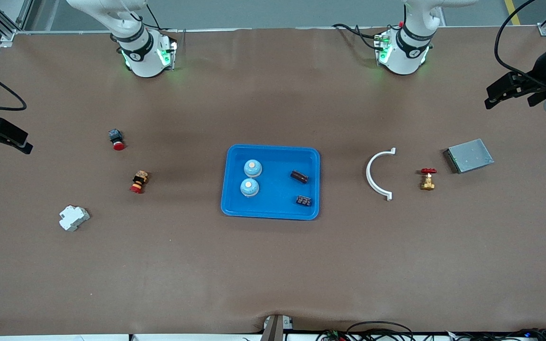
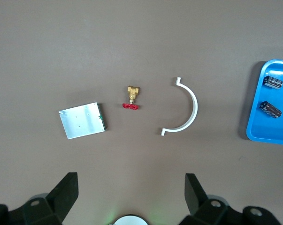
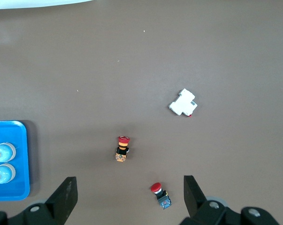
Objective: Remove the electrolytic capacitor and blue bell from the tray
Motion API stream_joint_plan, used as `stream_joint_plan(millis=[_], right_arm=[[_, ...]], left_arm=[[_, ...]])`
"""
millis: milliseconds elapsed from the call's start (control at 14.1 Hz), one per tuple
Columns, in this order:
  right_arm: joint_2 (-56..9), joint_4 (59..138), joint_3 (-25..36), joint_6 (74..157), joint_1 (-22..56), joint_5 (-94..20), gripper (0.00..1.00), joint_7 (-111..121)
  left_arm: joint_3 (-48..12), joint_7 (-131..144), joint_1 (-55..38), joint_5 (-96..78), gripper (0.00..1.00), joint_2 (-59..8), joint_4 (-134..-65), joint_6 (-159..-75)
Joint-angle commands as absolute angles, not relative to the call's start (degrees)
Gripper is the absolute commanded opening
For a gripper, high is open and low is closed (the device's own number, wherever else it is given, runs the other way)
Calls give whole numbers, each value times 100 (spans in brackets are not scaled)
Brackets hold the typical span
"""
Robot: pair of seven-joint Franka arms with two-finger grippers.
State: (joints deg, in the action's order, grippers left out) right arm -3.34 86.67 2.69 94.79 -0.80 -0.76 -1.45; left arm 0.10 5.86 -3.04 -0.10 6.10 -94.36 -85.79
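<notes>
A blue tray (image 1: 273, 148) lies at the table's middle. Two light-blue bells (image 1: 252, 167) (image 1: 249, 187) stand in its half toward the right arm's end. Two dark capacitors (image 1: 299, 176) (image 1: 304, 201) lie in its half toward the left arm's end. My left gripper (image 1: 510, 97) hovers open and empty over the left arm's end of the table; its wrist view shows both capacitors (image 2: 272, 82) at the tray's edge (image 2: 254, 133). My right gripper (image 1: 3, 142) hovers open and empty over the right arm's end; its wrist view shows the bells (image 3: 3, 152).
Toward the left arm's end lie a white curved clip (image 1: 376, 175), a brass valve with a red handle (image 1: 428, 178) and a grey metal box (image 1: 468, 155). Toward the right arm's end lie two red-capped push buttons (image 1: 116, 139) (image 1: 139, 182) and a white breaker (image 1: 73, 218).
</notes>
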Motion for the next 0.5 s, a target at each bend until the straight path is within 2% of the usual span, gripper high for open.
stream_joint_plan(millis=[0,213,427], right_arm=[[-334,8604,255,9404,-105,-97,100,-123],[-334,8604,264,9404,-114,-97,100,-123],[-334,8604,264,9404,-97,-97,100,-123]], left_arm=[[53,589,-325,53,100,554,-9290,-8394],[53,580,-316,44,100,510,-9203,-8385],[44,641,-351,18,100,98,-8974,-8367]])
